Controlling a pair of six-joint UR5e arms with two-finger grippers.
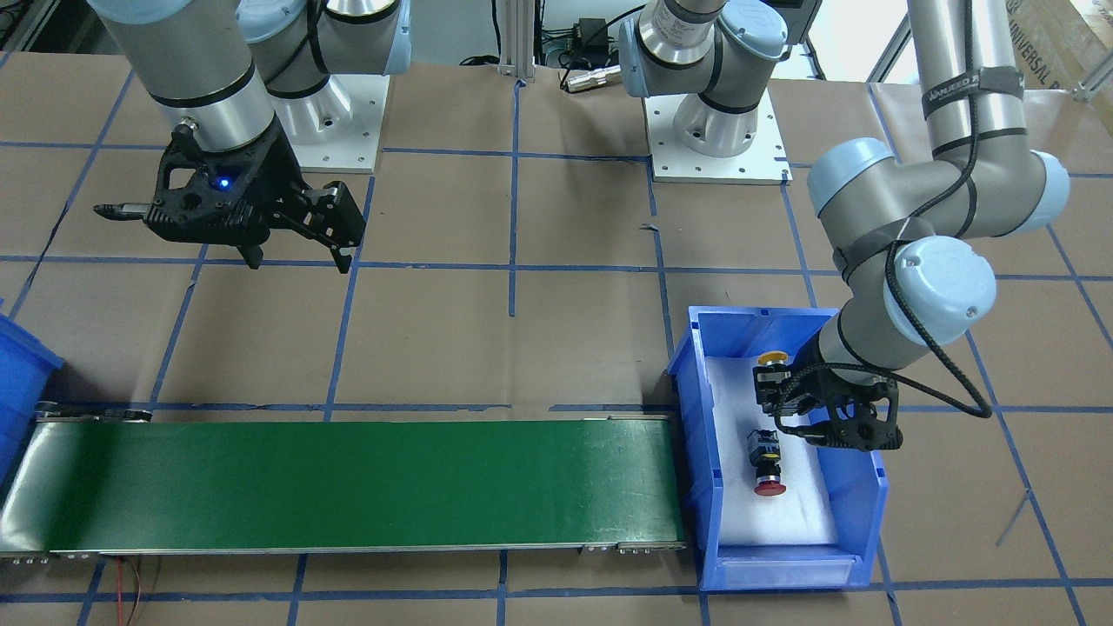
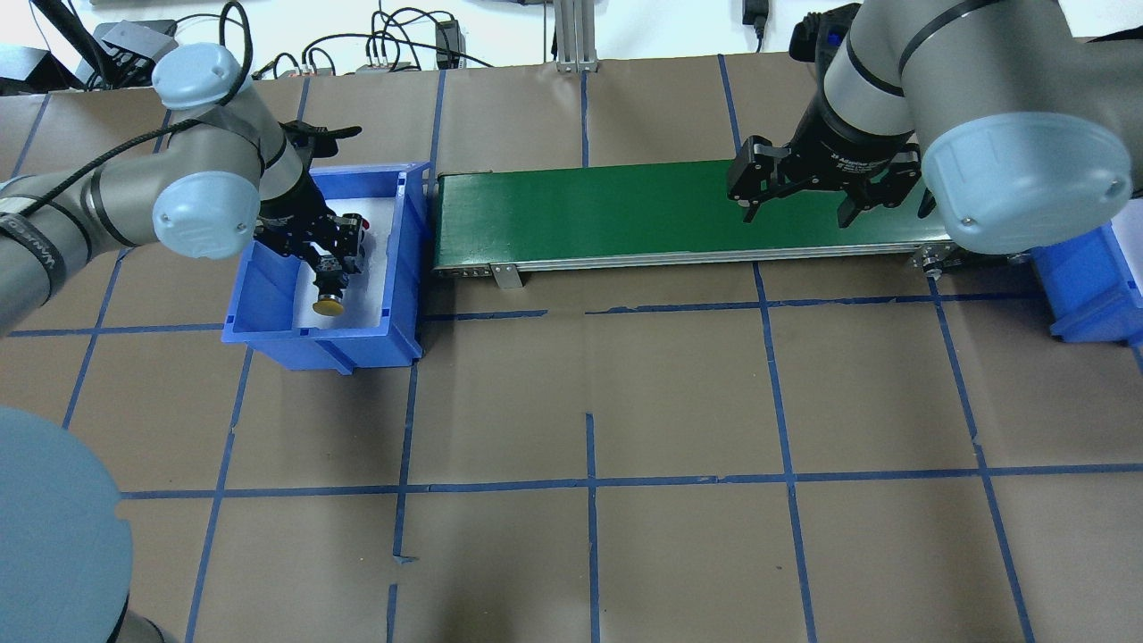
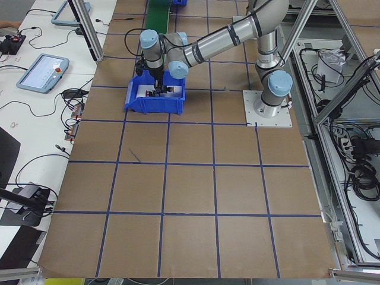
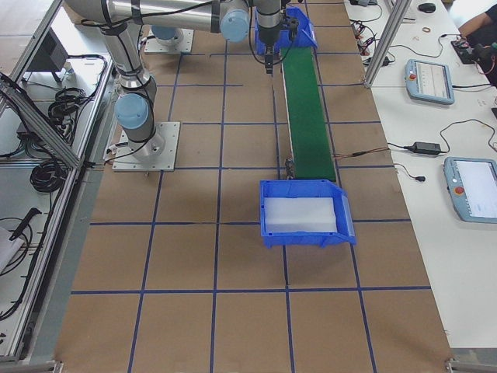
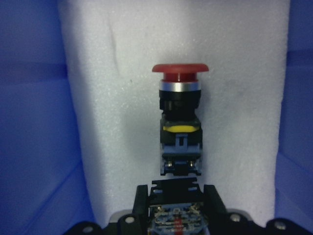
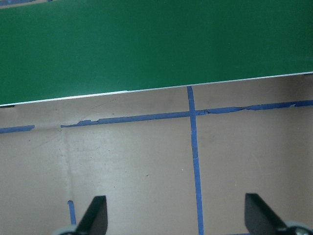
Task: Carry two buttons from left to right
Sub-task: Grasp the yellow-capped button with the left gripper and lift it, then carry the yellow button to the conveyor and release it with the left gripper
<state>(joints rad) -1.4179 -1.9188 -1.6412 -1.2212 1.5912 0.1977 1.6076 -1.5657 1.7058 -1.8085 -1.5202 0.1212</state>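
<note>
The red-capped button (image 1: 767, 465) (image 5: 180, 98) lies on its side on the white foam in the left blue bin (image 1: 709, 365) (image 2: 268, 339). My left gripper (image 1: 767, 389) (image 2: 332, 261) is down inside that bin, shut on the block body of the yellow-capped button (image 1: 771, 357) (image 2: 329, 305). That button's cap points toward the robot's base. In the left wrist view the held block (image 5: 176, 205) sits between the two fingers, just short of the red button. My right gripper (image 1: 300, 256) (image 2: 797, 212) (image 6: 177, 218) hangs open and empty beside the belt's middle.
A green conveyor belt (image 1: 348, 482) (image 2: 625, 214) runs from the left bin toward a second blue bin (image 2: 1089, 286) (image 4: 303, 233) lined with white foam. Brown paper with blue tape lines covers the table. Cables and arm bases lie along the robot's side.
</note>
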